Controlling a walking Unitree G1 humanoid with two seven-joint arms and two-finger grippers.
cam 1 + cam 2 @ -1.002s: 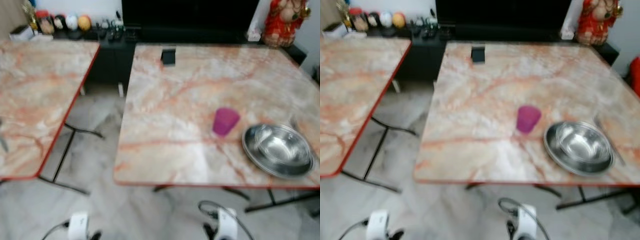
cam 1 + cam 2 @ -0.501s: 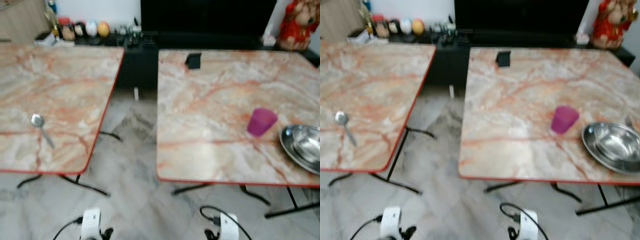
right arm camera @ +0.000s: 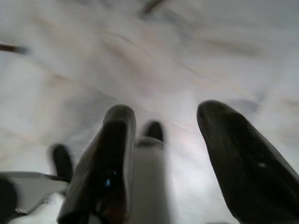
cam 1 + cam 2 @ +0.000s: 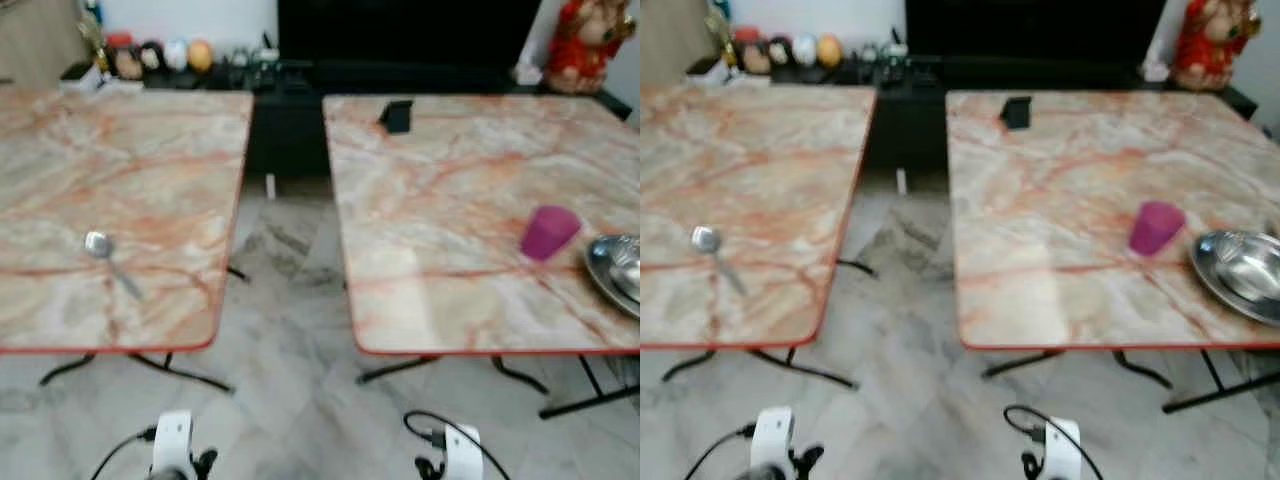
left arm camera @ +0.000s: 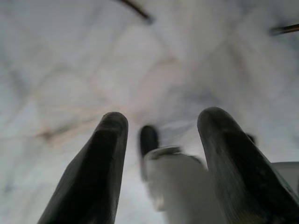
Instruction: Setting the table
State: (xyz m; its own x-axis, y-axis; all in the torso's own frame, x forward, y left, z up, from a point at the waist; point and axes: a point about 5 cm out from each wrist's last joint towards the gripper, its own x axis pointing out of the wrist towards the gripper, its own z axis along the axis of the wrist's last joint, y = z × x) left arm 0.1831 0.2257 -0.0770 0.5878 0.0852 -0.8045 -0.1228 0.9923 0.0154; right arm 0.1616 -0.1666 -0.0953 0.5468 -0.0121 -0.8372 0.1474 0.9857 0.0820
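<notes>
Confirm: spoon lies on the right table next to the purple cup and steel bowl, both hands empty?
Not quite. The spoon lies alone on the left table, as the left eye view shows. The purple cup and steel bowl share the right table. Left hand and right hand are open and empty.

The light was even and rather bright, with no hard shadows. Both head views were softly blurred, and edges of the two marble tables (image 4: 120, 200) looked smeared. A pale glare lay on the right table (image 4: 1040, 290). In the wrist views the black fingers (image 5: 93, 172) and the floor (image 3: 154, 56) were out of focus.
</notes>
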